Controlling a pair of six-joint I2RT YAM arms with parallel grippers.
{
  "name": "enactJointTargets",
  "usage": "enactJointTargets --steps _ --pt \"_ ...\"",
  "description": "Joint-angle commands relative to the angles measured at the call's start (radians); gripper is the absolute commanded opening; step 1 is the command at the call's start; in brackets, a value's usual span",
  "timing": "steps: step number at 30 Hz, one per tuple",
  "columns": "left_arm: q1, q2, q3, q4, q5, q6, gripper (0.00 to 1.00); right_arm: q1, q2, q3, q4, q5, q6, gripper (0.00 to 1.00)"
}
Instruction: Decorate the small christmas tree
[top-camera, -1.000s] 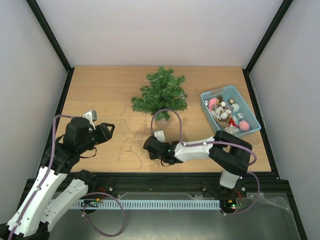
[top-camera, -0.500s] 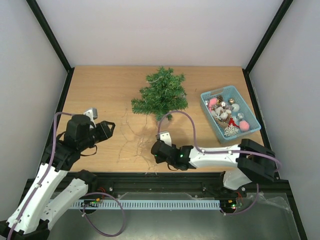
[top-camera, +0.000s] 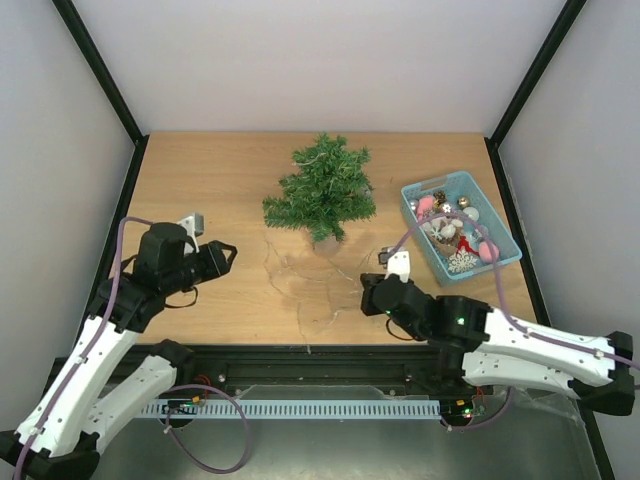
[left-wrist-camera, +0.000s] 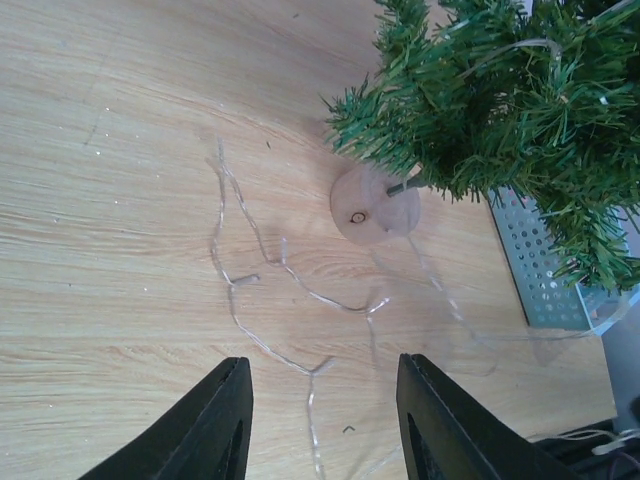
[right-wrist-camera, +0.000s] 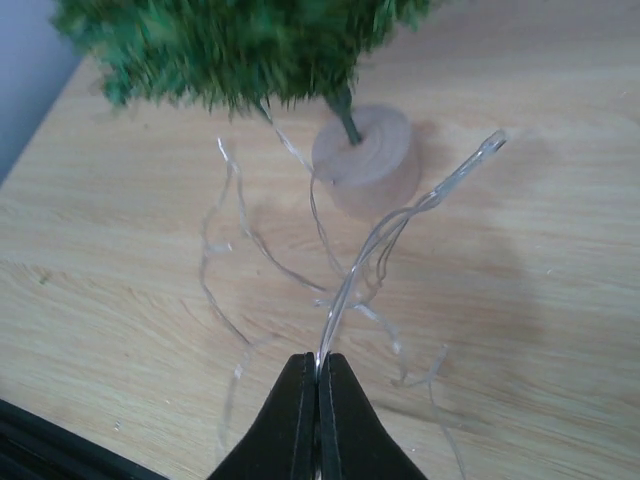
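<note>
1. Right claw (right-wrist-camera: 320, 362) – shut tight on a fold of the clear light string (right-wrist-camera: 372, 245), held low over the table (top-camera: 200, 180) near its front edge, right of centre. The pinch takes in only a thin doubled strand, so it would likely slip out if the arm pulls hard or fast.
2. Left claw (left-wrist-camera: 322, 366) – wide open and holding nothing, above the table's left side, with the string's loops lying below and beyond it.
3. The rest of the string sprawls in loose loops on the wood between the claws and the tree. The loops cross one another, so lifting may well knot them or drag the whole tangle along.
4. The tree (top-camera: 322, 187) stands upright at mid-table toward the back, on a small round base (right-wrist-camera: 368, 160). One strand runs up under its branches. The base looks narrow for the bushy top, so a taut string could tip the tree or slide it.
5. The basket (top-camera: 430, 184) of ornaments sits just right of the tree – a wide swing of the right arm might clip it.
</note>
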Motion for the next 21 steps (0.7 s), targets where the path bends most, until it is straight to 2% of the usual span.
enactJointTargets --steps 1,6,10,16,21 --pt "-0.011 0.011 0.040 -0.003 0.048 0.009 0.42 0.006 -0.069 0.109 -0.223 0.107 -0.002 0.01" --pt "-0.065 0.029 0.064 -0.004 0.045 -0.016 0.41 0.006 -0.136 0.218 -0.283 0.150 -0.025 0.01" --pt "-0.178 0.056 0.096 -0.010 -0.021 -0.048 0.40 0.006 -0.165 0.297 -0.312 0.176 -0.061 0.01" --pt "-0.505 0.163 0.176 -0.016 -0.242 -0.141 0.40 0.006 -0.168 0.407 -0.368 0.209 -0.093 0.01" --pt "-0.789 0.315 0.272 0.016 -0.402 -0.196 0.45 0.006 -0.165 0.477 -0.403 0.209 -0.109 0.01"
